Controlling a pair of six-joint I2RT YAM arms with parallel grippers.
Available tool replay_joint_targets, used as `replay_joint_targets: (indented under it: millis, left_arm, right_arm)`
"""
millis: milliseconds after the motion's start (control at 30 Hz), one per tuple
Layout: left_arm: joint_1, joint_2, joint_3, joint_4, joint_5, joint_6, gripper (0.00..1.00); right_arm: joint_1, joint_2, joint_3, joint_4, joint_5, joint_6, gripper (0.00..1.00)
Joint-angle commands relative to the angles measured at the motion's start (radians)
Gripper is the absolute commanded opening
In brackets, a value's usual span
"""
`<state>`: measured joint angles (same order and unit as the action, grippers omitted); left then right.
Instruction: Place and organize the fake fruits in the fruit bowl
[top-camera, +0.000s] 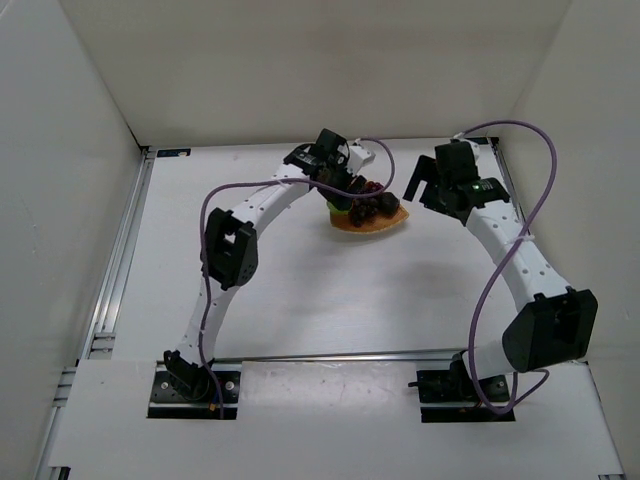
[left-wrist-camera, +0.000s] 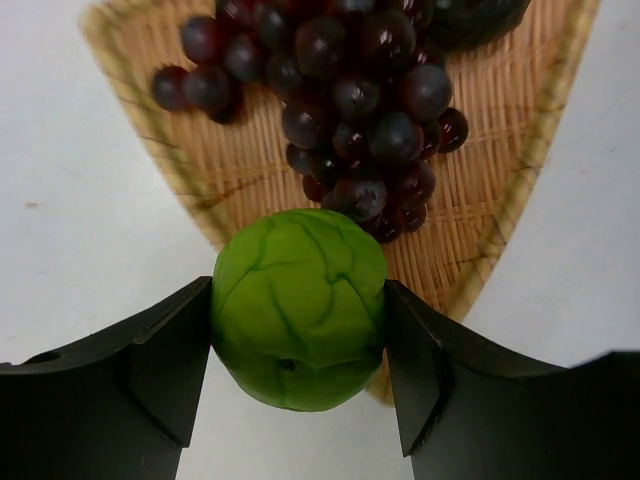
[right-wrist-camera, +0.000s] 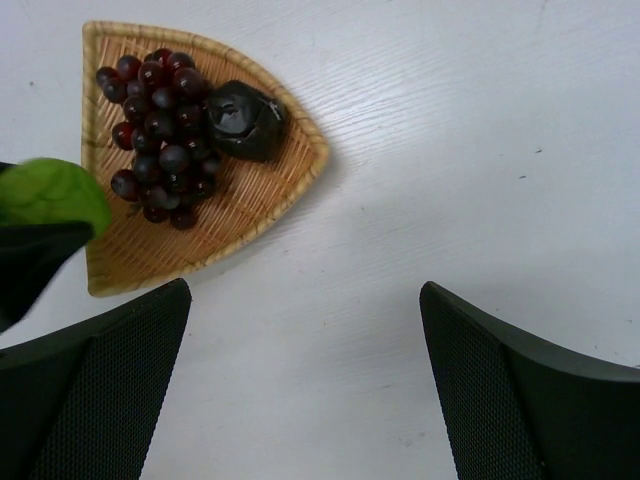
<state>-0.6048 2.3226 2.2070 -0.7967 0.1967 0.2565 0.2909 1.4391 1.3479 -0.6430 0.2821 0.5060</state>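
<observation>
Container: one fruit bowl, woven, rounded-triangle, resting flat on the white counter.

Contents: the grape bunch lies inside the bowl across its middle. The dark brown fruit sits inside as well, at one corner, touching the grapes.

Outside the bowl: the green fruit is clamped between the two fingers of the left pincer, one finger on each flank. It hangs over another corner of the bowl, just beside the tip of the grapes. Whether it touches the weave cannot be told.

The right pincer stands with its fingers wide apart and nothing between them, above bare counter beside the bowl.

Obstructions: in the top view the left wrist covers much of the bowl and only a small patch of the green fruit can be made out. In the left wrist view the brown fruit is cut off at the upper edge, and the green fruit hides the bowl's corner. In the right wrist view the green fruit is cut by the left edge.
</observation>
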Motion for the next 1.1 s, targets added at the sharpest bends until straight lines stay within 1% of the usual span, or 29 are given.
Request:
replay_joint_targets:
  millis: [0, 67, 100, 133, 167, 267, 300, 433, 533, 600, 700, 733, 767, 800, 833, 867, 900, 933, 967, 1000, 1033, 1067]
  left_arm:
    - [-0.026, 0.003, 0.046, 0.008, 0.033, -0.011, 0.26]
    - [-0.026, 0.015, 0.056, 0.008, 0.033, -0.011, 0.32]
    - [-0.026, 0.015, 0.045, 0.008, 0.033, 0.0, 0.37]
    - [-0.026, 0.005, 0.036, 0.008, 0.033, 0.0, 0.44]
    - [-0.026, -0.005, 0.016, 0.008, 0.033, 0.009, 0.65]
    - [-0.026, -0.046, -0.023, 0.008, 0.046, 0.018, 0.92]
    - [-0.026, -0.055, -0.042, 0.008, 0.056, 0.018, 1.0]
    - [-0.026, -0.12, -0.056, 0.008, 0.056, -0.003, 1.0]
    - [-0.026, -0.202, -0.047, 0.008, 0.015, -0.003, 1.0]
    - [-0.026, -0.288, -0.062, 0.008, -0.023, 0.009, 1.0]
    - [-0.026, -0.42, -0.15, 0.008, -0.121, 0.049, 1.0]
    - [-0.003, -0.454, -0.214, 0.008, -0.169, 0.058, 1.0]
    - [0.016, -0.486, -0.248, 0.008, -0.187, 0.058, 1.0]
    - [0.037, -0.55, -0.283, 0.008, -0.209, 0.049, 1.0]
    - [0.09, -0.583, -0.362, 0.008, -0.259, 0.03, 1.0]
    - [0.121, -0.615, -0.407, 0.008, -0.282, 0.021, 1.0]
    - [0.155, -0.679, -0.453, 0.008, -0.304, 0.009, 1.0]
    - [0.227, -0.713, -0.499, 0.008, -0.322, -0.002, 1.0]
    - [0.264, -0.747, -0.595, 0.008, -0.348, -0.016, 1.0]
    - [0.301, -0.782, -0.645, 0.008, -0.349, -0.016, 1.0]
    - [0.368, -0.858, -0.747, 0.008, -0.376, -0.025, 1.0]
    - [0.399, -0.899, -0.798, 0.008, -0.387, -0.034, 1.0]
  right_arm:
    - [-0.036, -0.06, -0.018, 0.036, -0.01, 0.002, 0.99]
    - [-0.049, -0.069, -0.018, 0.036, -0.011, 0.002, 0.99]
    - [-0.049, -0.069, -0.027, 0.036, -0.021, 0.002, 0.99]
    - [-0.058, -0.069, -0.027, 0.036, -0.021, -0.009, 0.99]
    - [-0.058, -0.069, -0.027, 0.036, -0.021, -0.009, 0.99]
    - [-0.058, -0.069, -0.027, 0.045, -0.032, -0.009, 0.99]
    - [-0.058, -0.069, -0.027, 0.045, -0.032, -0.009, 0.99]
    - [-0.058, -0.08, -0.018, 0.045, -0.044, -0.009, 0.99]
    - [-0.058, -0.1, -0.027, 0.045, -0.066, -0.009, 0.99]
    - [-0.058, -0.112, -0.039, 0.045, -0.066, -0.009, 0.99]
    - [-0.058, -0.16, -0.088, 0.045, -0.075, 0.002, 0.99]
    - [-0.058, -0.17, -0.101, 0.045, -0.084, 0.011, 0.99]
    - [-0.058, -0.183, -0.113, 0.045, -0.084, 0.011, 0.99]
    - [-0.058, -0.207, -0.136, 0.036, -0.084, 0.011, 0.99]
    - [-0.058, -0.218, -0.145, 0.036, -0.084, 0.011, 0.99]
    - [-0.068, -0.229, -0.156, 0.023, -0.084, 0.011, 0.99]
    - [-0.084, -0.252, -0.167, 0.023, -0.093, 0.02, 0.99]
    - [-0.084, -0.264, -0.191, 0.01, -0.093, 0.02, 0.99]
    - [-0.111, -0.288, -0.207, 0.0, -0.103, 0.031, 0.99]
    - [-0.122, -0.302, -0.223, 0.0, -0.113, 0.031, 0.99]
    - [-0.142, -0.316, -0.258, -0.009, -0.113, 0.041, 0.99]
    - [-0.153, -0.345, -0.277, -0.009, -0.126, 0.042, 0.99]
